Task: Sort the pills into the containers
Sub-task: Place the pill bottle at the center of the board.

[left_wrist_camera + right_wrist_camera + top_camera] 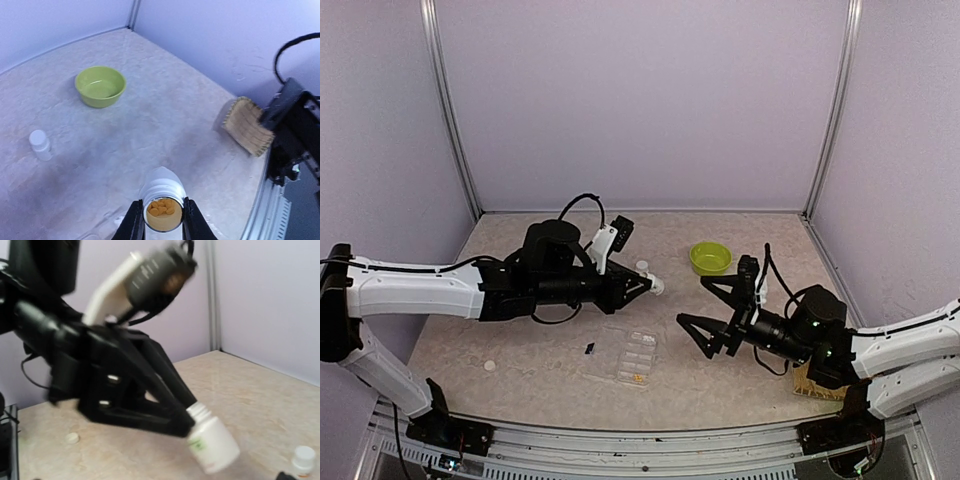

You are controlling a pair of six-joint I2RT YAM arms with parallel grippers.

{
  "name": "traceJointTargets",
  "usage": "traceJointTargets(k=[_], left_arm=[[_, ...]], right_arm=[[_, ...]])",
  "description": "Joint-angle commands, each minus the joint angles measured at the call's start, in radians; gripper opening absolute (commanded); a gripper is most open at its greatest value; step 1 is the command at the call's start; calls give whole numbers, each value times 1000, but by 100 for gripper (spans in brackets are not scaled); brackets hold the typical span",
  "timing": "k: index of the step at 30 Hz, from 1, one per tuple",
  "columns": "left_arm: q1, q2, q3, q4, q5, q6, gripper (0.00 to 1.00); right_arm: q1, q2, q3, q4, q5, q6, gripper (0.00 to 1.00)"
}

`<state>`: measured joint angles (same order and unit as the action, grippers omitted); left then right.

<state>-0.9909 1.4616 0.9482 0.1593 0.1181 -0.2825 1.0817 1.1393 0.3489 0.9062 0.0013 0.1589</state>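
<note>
My left gripper point(645, 284) is shut on the neck of an uncapped white bottle point(658, 286), held tilted above the table beyond the clear pill box point(637, 352). In the left wrist view the fingers point(134, 225) clamp the bottle's mouth, and orange pills point(161, 207) lie inside it. A few yellowish pills point(636, 378) sit in the near compartment of the containers. A small black piece lies on the table left of the box. My right gripper point(691, 301) stands open to the right of the box, holding nothing. The right wrist view shows the held bottle point(214, 447).
A lime-green bowl point(710, 258) stands at the back right, and a small capped white bottle point(642, 266) behind the left gripper. A white cap point(490, 366) lies at the front left. A woven basket point(815, 385) rests by the right arm.
</note>
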Motion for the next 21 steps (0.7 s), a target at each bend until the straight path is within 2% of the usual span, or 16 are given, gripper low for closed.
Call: traceJointTargets(k=[1, 12, 21], left_arm=[[70, 66, 35, -138, -132, 59, 13], [145, 245, 92, -186, -276, 111, 13], [176, 380, 138, -179, -278, 121, 13]], right_arm=[[-9, -75, -46, -68, 88, 17, 100], [-11, -110, -79, -74, 104, 30, 100], [-10, -126, -94, -75, 107, 32, 100]])
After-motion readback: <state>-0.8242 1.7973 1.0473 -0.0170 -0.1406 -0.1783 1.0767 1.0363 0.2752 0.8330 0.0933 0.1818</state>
